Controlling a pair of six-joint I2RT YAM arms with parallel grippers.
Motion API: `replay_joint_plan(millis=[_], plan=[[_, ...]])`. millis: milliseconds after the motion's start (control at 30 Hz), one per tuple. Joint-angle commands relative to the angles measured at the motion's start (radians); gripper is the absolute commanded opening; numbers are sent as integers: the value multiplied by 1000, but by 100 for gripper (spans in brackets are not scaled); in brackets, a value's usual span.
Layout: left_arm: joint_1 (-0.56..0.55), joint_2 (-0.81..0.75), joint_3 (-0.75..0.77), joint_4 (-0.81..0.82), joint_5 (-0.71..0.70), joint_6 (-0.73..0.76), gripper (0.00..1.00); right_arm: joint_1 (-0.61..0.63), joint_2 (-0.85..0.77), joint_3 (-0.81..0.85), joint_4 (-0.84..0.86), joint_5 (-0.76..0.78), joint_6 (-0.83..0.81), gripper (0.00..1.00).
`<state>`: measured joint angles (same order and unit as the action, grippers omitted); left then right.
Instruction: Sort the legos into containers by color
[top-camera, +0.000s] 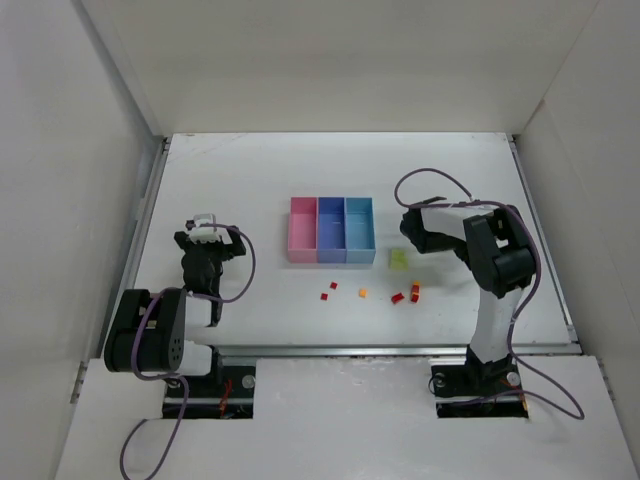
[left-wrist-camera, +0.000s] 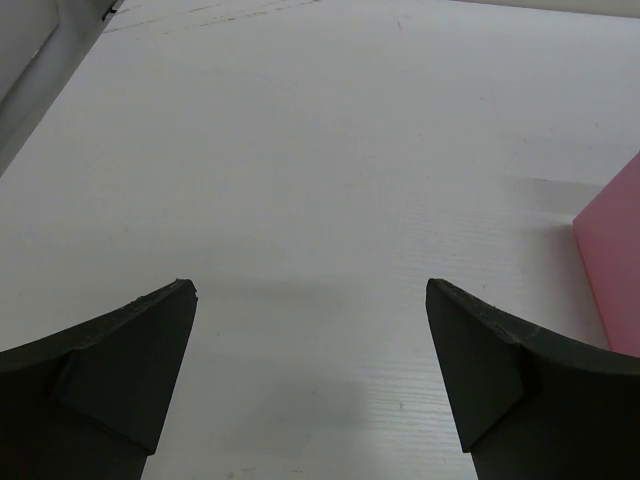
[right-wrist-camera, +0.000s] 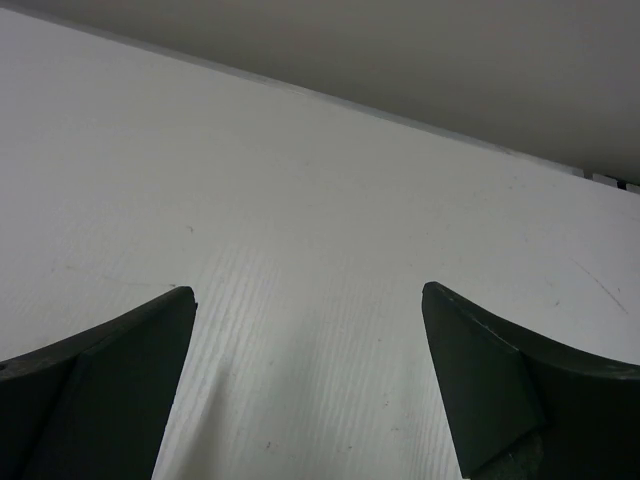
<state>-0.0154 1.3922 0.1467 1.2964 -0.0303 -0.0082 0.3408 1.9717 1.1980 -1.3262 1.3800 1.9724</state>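
Note:
The containers stand in a row mid-table: pink (top-camera: 303, 231), blue-violet (top-camera: 331, 231) and light blue (top-camera: 360, 231). The legos lie in front of them: two red (top-camera: 324, 295) (top-camera: 333, 286), one orange (top-camera: 363, 293), a red one (top-camera: 397, 298) beside a red-orange one (top-camera: 414, 291), and a yellow-green one (top-camera: 398, 259) near the light blue bin. My left gripper (top-camera: 207, 230) (left-wrist-camera: 310, 290) is open over bare table, well left of the bins; the pink bin's corner (left-wrist-camera: 612, 250) shows at its right. My right gripper (top-camera: 411, 222) (right-wrist-camera: 308, 292) is open, right of the light blue bin, holding nothing.
White walls enclose the table on the left, back and right. A metal rail (top-camera: 400, 349) runs along the near edge between the arm bases. The back wall's foot (right-wrist-camera: 330, 95) shows in the right wrist view.

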Motion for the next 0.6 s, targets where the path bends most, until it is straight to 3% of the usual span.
replay_joint_plan(millis=[0,367,500,567], plan=[[8,-5,25,224,12,-12,100,1,-22,18,-57,22,411,100],[8,-5,25,224,12,-12,100,36,-109,-24,-57,94,378,100],[20,-45,5,247,209,63,100,125,-203,11,-57,258,208,100],[34,-79,5,218,204,44,100,173,-282,37,-57,351,148,100]])
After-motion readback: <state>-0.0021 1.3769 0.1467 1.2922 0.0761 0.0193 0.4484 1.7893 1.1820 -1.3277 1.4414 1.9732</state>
